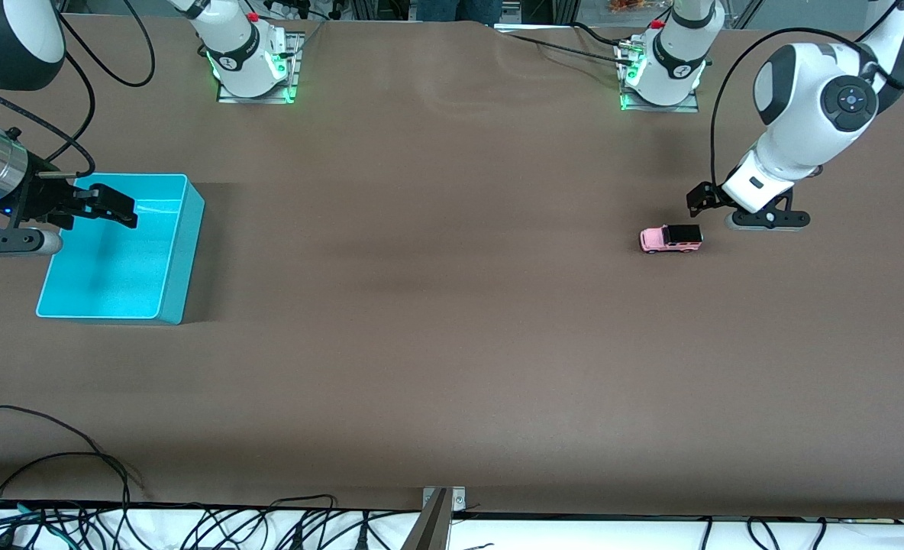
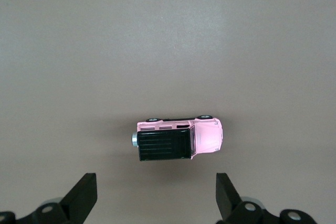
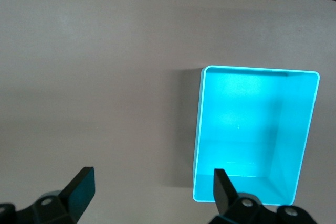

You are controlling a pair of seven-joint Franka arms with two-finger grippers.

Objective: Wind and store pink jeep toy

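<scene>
A turquoise bin (image 1: pixel 120 252) sits empty, the pink jeep toy (image 1: pixel 671 238) well apart from it; the right gripper (image 1: pixel 108 206) over it and the left gripper (image 1: pixel 715 202) over the toy both hang agape.

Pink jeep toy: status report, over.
Left claw open, beside pink jeep toy. Right claw open over turquoise bin. Jeep on table, ungrasped. Nothing in the way.
</scene>
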